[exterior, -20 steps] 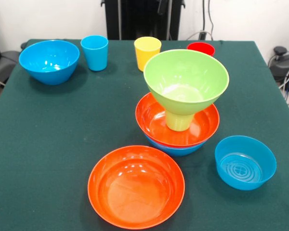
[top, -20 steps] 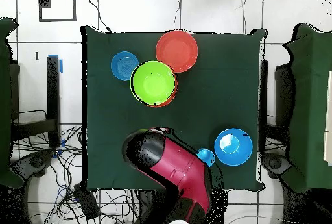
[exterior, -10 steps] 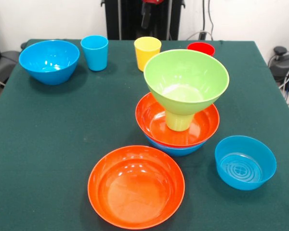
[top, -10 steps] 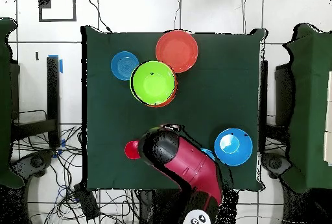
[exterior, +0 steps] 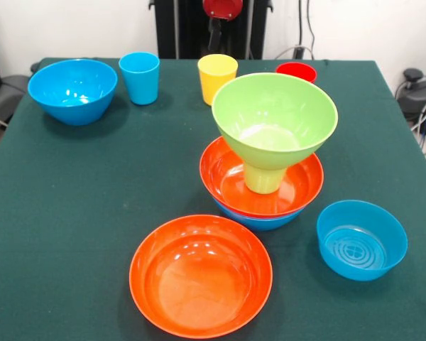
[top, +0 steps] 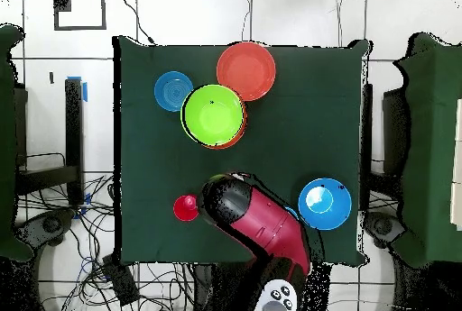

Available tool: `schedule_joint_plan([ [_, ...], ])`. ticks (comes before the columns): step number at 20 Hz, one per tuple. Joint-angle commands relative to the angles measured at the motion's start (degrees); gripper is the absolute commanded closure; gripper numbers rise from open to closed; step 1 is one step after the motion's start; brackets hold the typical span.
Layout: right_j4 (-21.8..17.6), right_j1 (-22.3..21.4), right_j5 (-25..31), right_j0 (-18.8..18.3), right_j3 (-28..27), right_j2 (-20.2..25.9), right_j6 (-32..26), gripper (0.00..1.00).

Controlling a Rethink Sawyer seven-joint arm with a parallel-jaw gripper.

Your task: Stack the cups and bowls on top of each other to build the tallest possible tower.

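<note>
Items I log on the green counter (exterior: 71,213), front view:

- Tower (exterior: 270,153), centre right of the frame: a blue bowl (exterior: 259,220) at the bottom, an orange bowl (exterior: 231,177) nested in it, a green cup (exterior: 264,177) standing mouth up in the orange bowl, a lime green bowl (exterior: 275,117) upright on the cup.
- Second orange bowl (exterior: 201,275), bottom centre, empty, just in front of the tower and apart from it.
- Small straight-sided blue bowl (exterior: 361,239), lower right, empty.
- Deep blue bowl (exterior: 72,90), upper left.
- Blue cup (exterior: 140,77), just right of that bowl, upright.
- Yellow cup (exterior: 217,77), top centre, upright.
- Red cup (exterior: 296,71), top, partly hidden behind the lime green bowl's rim.

Arm (top: 257,226): in the overhead view its red and black body lies across the lower middle of the counter. I cannot tell whether the fingers are open or closed; neither view shows them.
</note>
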Motion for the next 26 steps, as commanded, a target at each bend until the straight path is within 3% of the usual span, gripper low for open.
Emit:
schedule_joint_plan([
  [1, -3.61, 2.70, -2.58, -0.60, 1.70, 7.48, 0.43, 0.00],
  [26, -5.05, 4.14, -8.70, -4.80, 3.62, 10.59, -0.24, 0.00],
])
